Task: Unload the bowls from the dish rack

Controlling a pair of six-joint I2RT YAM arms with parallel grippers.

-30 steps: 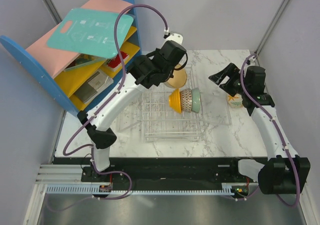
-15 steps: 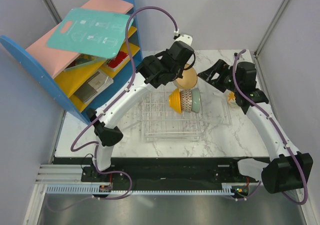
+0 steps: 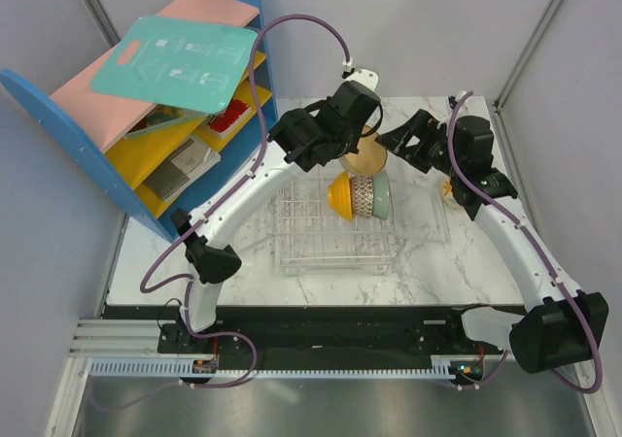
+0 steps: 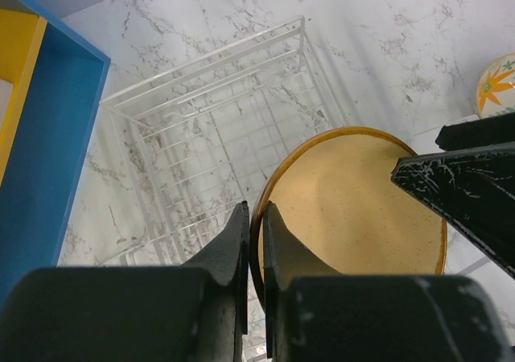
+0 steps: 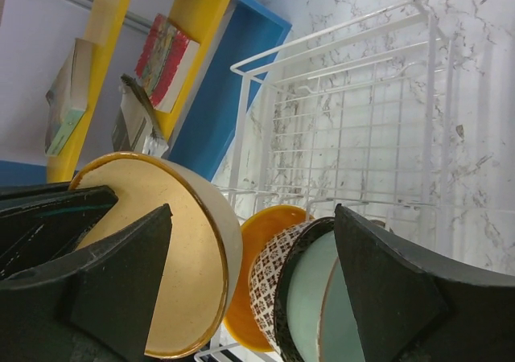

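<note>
My left gripper (image 4: 256, 217) is shut on the rim of a cream bowl (image 4: 354, 209) with a brown edge, held above the far end of the white wire dish rack (image 3: 330, 233). In the top view that cream bowl (image 3: 367, 155) hangs between both grippers. My right gripper (image 5: 249, 285) is open, with one finger (image 5: 121, 277) over the mouth of the cream bowl (image 5: 173, 241) and the other to its right. Three bowls lie nested on their sides in the rack: orange (image 5: 261, 241), mesh-patterned (image 5: 272, 275), mint (image 5: 310, 298). A floral bowl (image 4: 497, 84) sits on the table.
A blue and yellow shelf unit (image 3: 165, 126) with a teal board (image 3: 180, 63) on top stands at the far left, close to the dish rack (image 4: 209, 137). The marble table (image 3: 428, 252) runs right to the grey walls.
My right gripper has swung left from the floral bowl up to the cream bowl. The left arm has carried the cream bowl a little to the right, still above the rack.
</note>
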